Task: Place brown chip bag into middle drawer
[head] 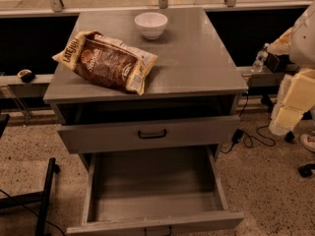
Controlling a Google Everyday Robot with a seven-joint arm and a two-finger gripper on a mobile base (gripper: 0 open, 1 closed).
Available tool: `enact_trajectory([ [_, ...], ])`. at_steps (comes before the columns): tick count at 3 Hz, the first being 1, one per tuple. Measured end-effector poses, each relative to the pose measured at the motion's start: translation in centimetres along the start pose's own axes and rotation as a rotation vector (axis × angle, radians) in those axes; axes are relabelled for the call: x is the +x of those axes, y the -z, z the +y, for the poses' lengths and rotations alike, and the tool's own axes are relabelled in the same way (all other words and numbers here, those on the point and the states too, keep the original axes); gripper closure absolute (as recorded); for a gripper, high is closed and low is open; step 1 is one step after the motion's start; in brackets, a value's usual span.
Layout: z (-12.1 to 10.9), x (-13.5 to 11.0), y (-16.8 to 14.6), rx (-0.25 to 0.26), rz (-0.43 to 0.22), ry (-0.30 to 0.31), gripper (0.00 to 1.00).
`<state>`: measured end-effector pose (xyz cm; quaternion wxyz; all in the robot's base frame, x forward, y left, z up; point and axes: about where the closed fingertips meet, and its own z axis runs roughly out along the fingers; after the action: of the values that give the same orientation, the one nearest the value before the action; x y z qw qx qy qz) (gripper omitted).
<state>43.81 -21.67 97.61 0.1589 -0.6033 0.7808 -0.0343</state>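
Observation:
The brown chip bag (106, 60) lies flat on the left part of the grey cabinet top (197, 63), tan edges showing and "LATE JULY" lettering at its left end. The middle drawer (152, 181) is pulled far out below, its flat grey floor bare. My arm hangs at the right edge of the view, and its gripper (281, 123) is higher than the cabinet top, off to its right. It is well away from the bag and the drawer, with nothing seen in it.
A white bowl (151, 24) stands at the back of the cabinet top. The top drawer (147, 134), with a black bar handle, is slightly open above the middle drawer. A water bottle (259, 59) and cables (251, 139) are at the right. A black frame (42, 195) stands lower left.

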Motion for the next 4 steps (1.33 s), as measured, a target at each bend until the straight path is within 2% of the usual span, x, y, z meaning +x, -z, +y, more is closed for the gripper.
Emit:
enact_trajectory([
  [1,0.0,0.0,0.0,0.000,0.000,0.000,0.00],
  [2,-2.9,-5.6,-0.8,0.037,-0.089,0.051,0.00],
  [3,-7.0,-14.8,-1.8,0.092,-0.175,0.109,0.00],
  [4,-10.2,-24.3,-5.4,0.129,-0.214,0.101,0.00],
])
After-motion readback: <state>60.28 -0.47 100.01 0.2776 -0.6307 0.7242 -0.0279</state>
